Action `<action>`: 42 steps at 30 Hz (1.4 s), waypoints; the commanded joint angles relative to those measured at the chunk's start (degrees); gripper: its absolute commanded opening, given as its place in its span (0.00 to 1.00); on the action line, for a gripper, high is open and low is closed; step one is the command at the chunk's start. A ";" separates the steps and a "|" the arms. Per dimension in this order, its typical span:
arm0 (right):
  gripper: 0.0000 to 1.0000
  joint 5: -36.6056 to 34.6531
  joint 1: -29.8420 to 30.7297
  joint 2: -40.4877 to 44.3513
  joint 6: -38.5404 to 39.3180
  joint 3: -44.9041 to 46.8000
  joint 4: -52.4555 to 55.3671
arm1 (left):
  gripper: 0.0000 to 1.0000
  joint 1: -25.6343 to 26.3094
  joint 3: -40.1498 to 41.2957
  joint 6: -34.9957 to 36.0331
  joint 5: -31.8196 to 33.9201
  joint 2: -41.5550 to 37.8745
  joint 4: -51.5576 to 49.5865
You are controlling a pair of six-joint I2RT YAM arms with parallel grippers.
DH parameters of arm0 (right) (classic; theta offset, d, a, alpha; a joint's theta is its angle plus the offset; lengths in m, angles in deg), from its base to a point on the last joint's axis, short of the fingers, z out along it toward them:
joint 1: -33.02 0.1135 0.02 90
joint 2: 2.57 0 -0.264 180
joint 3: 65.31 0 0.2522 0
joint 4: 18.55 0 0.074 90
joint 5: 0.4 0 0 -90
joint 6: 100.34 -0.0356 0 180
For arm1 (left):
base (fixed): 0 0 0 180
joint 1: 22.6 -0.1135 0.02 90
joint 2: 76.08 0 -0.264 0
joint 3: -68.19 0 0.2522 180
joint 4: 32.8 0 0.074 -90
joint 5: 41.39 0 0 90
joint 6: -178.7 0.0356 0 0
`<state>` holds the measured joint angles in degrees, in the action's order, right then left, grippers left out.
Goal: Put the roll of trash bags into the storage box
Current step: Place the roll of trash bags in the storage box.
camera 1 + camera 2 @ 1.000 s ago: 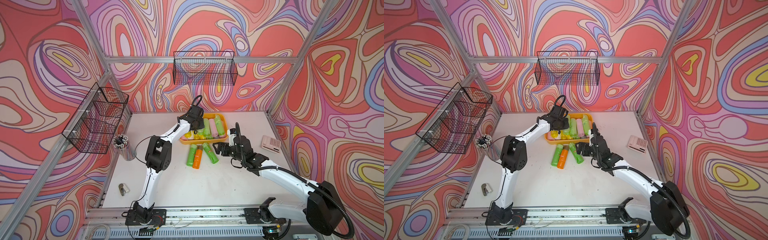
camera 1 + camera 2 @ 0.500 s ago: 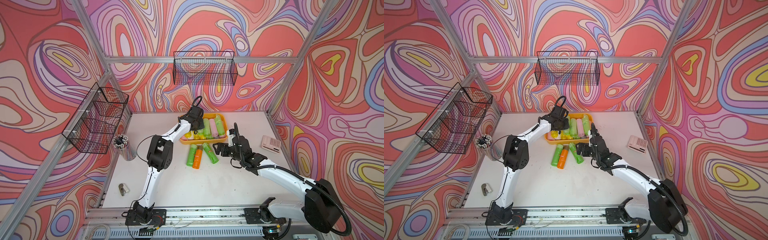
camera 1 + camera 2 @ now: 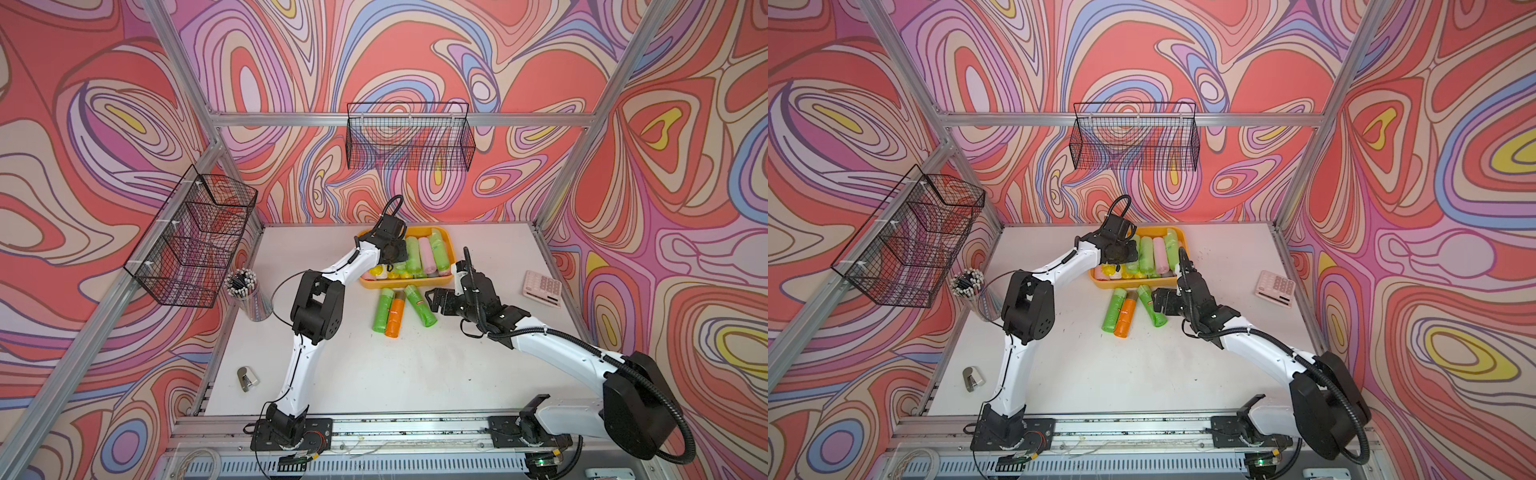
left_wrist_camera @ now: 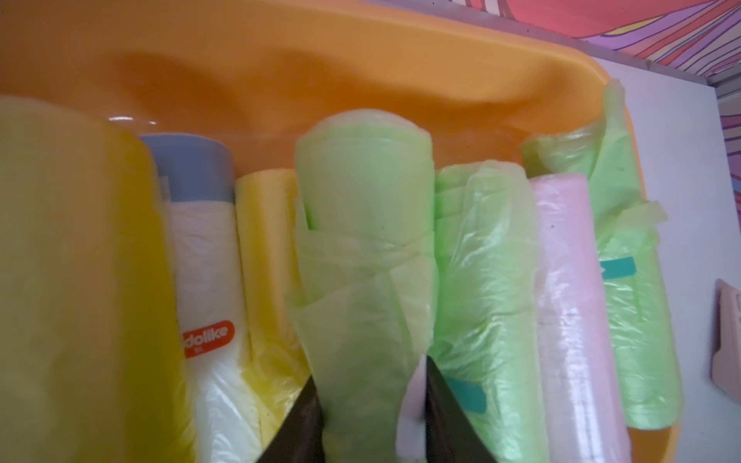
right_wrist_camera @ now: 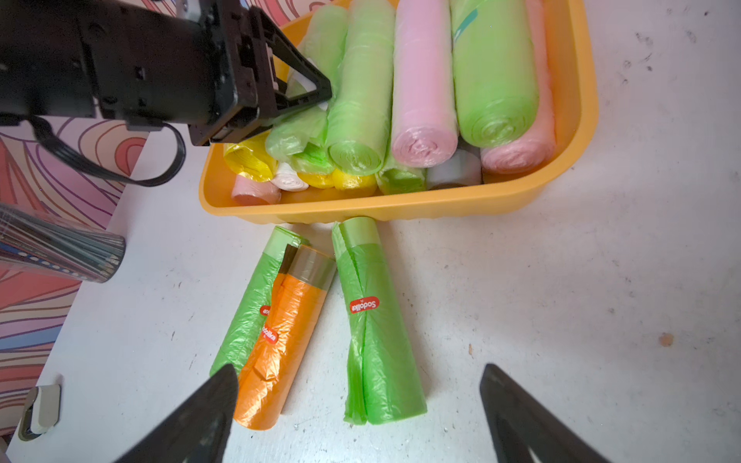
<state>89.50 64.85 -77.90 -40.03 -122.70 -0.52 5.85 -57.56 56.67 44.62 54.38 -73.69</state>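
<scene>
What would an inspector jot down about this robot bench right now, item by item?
Surface: white table, lightly speckled with marks.
Job's things: storage box packed with rolls; on the table before it, a green roll lies against an orange roll, and a second green roll lies apart.
Clutter: calculator, pencil cup, small metal item.
Grippers: left gripper straddles a light green roll in the box, grip unclear; right gripper open near the loose rolls.
Cables: black loop at the left wrist; ribbed hose on the right arm.
Surroundings: back wire basket and side wire basket on swirl-patterned walls.
</scene>
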 commanded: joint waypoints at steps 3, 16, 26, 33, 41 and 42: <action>0.96 0.73 -0.19 -1.98 -0.94 -0.92 -0.07 | 0.63 0.46 1.84 1.80 -3.91 -3.80 2.09; 0.96 3.05 -0.19 -2.99 -1.16 -1.10 0.16 | 1.00 1.31 7.62 3.11 -4.01 -12.08 5.79; 0.96 2.56 -0.19 -1.25 -0.03 -0.87 0.32 | 1.00 1.70 20.25 3.73 -2.17 -24.38 8.66; 0.97 2.80 -0.19 -0.24 2.06 -2.66 3.20 | 1.00 1.95 35.55 3.82 1.49 -38.80 10.47; 0.97 3.52 -0.19 1.71 1.85 -4.15 2.08 | 1.00 1.91 51.90 4.29 9.68 -54.49 9.48; 0.97 3.87 -0.19 1.68 1.67 -4.35 1.76 | 1.00 1.89 53.22 4.21 10.23 -55.82 9.22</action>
<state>92.67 64.85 -77.31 -38.54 -125.39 1.99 7.46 -6.89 59.99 50.54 0.98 -63.66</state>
